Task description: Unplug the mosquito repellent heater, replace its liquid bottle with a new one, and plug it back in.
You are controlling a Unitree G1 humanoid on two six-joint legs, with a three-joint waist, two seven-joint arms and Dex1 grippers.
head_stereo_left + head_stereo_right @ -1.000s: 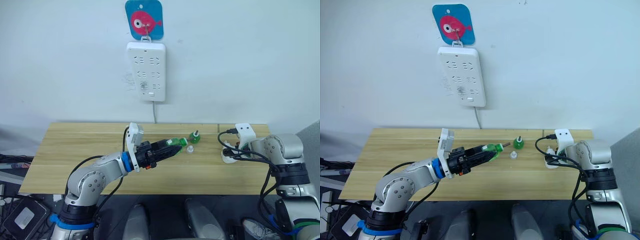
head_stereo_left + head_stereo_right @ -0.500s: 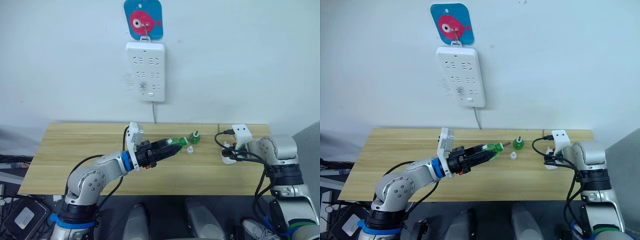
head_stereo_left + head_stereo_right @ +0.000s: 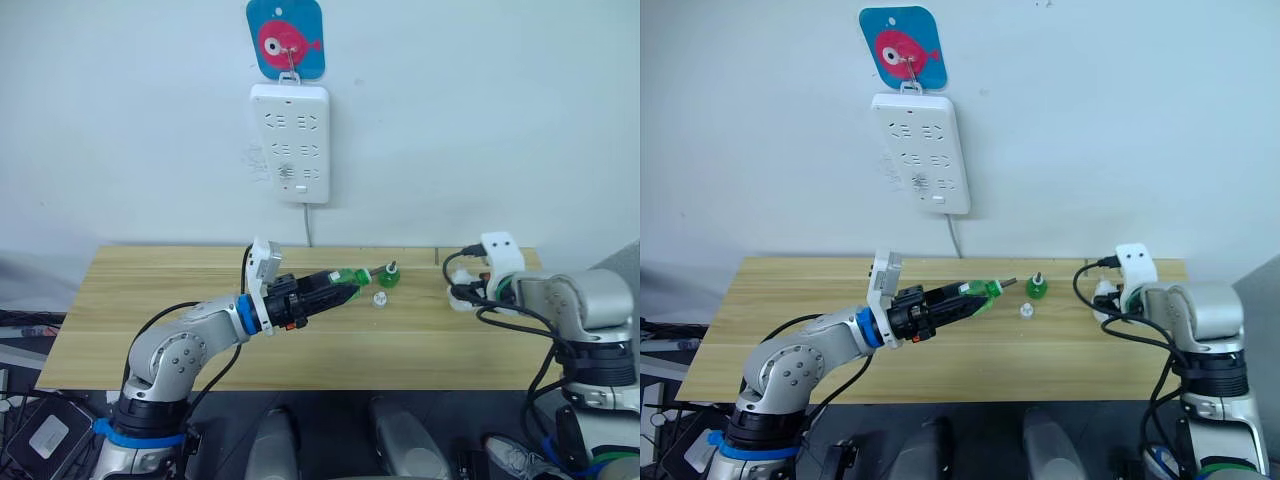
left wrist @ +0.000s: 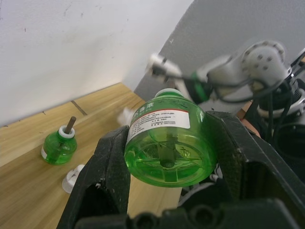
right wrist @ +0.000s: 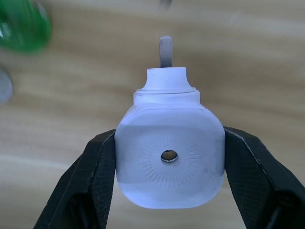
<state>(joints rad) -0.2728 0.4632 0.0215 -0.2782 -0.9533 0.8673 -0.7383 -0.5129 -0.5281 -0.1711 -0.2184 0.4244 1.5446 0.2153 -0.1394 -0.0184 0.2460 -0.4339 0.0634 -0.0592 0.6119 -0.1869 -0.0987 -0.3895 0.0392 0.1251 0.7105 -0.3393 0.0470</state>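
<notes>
**Bottle and heater both gripped above the table**

Left gripper (image 4: 167, 157) clamped on a squat, translucent green bottle (image 4: 167, 143), ribbed base toward the wrist camera, printed label on its side, wick end aimed across at the right gripper. Held off the pale wood-grain table (image 3: 150, 300), near the middle.

Second green bottle (image 3: 389, 277) upright at the table's back edge, dark wick up top, small clear cap (image 3: 380, 298) just beside it.

Right gripper (image 5: 169, 162) pinching the heater (image 5: 169, 167): smooth white plastic, rounded, small round hole ringed by fine radial ribs, collar with a stub beyond. Raised over the right end.

White strip (image 3: 292, 140) on the wall, under a blue fish plaque (image 3: 287, 38).
</notes>
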